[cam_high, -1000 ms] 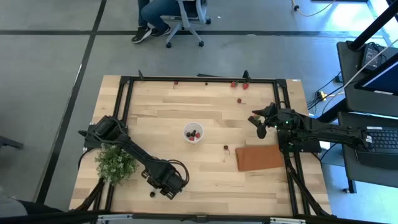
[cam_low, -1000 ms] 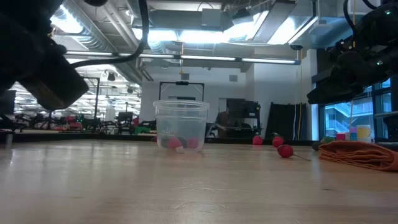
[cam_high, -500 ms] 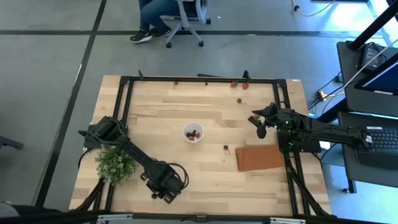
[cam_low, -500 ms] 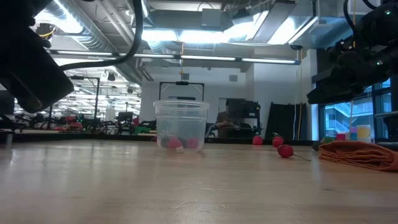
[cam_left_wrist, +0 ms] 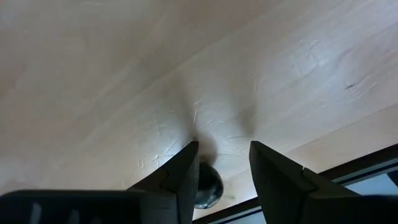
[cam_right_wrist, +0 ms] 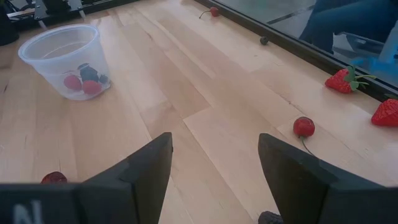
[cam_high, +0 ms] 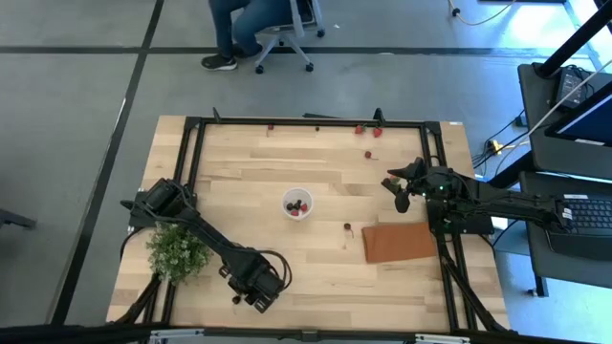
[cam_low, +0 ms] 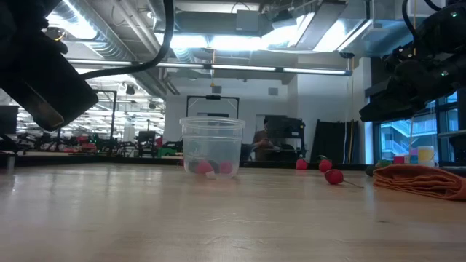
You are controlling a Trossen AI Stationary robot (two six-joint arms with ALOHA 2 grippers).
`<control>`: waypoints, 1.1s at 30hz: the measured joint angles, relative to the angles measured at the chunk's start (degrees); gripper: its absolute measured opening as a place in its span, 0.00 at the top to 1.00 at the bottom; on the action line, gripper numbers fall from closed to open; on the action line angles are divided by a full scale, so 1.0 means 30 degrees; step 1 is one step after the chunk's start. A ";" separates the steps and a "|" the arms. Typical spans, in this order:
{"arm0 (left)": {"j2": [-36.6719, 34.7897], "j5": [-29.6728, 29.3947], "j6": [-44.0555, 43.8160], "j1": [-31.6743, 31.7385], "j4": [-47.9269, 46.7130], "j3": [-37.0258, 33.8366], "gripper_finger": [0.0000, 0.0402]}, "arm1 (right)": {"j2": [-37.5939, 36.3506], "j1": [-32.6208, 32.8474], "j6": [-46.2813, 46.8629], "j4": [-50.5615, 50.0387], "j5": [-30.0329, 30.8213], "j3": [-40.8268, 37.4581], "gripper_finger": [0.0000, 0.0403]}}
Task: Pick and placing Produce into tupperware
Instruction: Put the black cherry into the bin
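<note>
We see the left gripper (cam_left_wrist: 224, 163) down at the near edge of the wooden table (cam_high: 249, 182), its two dark fingers (cam_left_wrist: 283, 180) parted with bare wood between their tips, and a dark purple-black berry (cam_left_wrist: 208, 185) lying against the inner side of one finger, low between them; we cannot tell whether both fingers press on it. From above, that same gripper (cam_high: 245, 295) sits just beyond the leafy green bush (cam_high: 178, 252), with the tupperware (cam_high: 297, 204) well apart from it toward the middle of the table. We see a few red and dark pieces of produce (cam_right_wrist: 85, 79) already lying in the bottom of the translucent cup (cam_right_wrist: 64, 59), which stands upright. The right gripper (cam_high: 395, 186) hangs over the table's right side with its fingers (cam_right_wrist: 297, 177) spread wide and nothing between them, the cup well ahead of it. Near this gripper we find a red cherry-like berry (cam_right_wrist: 303, 127) with a stem on the wood, and two strawberries (cam_right_wrist: 341, 81) farther out by the black frame (cam_high: 316, 120). Just beside the right gripper lies the reddish-brown mat (cam_high: 400, 243), flat on the table, with one small dark berry (cam_high: 347, 227) between it and the cup. A person (cam_high: 247, 21) sits on a chair beyond the far edge.
</note>
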 joint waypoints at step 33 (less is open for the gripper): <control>0.0000 -0.0042 -0.1871 -0.1253 -0.0118 -0.0035 0.48 | -0.0007 0.0000 -0.0087 0.0000 0.0004 0.0000 0.40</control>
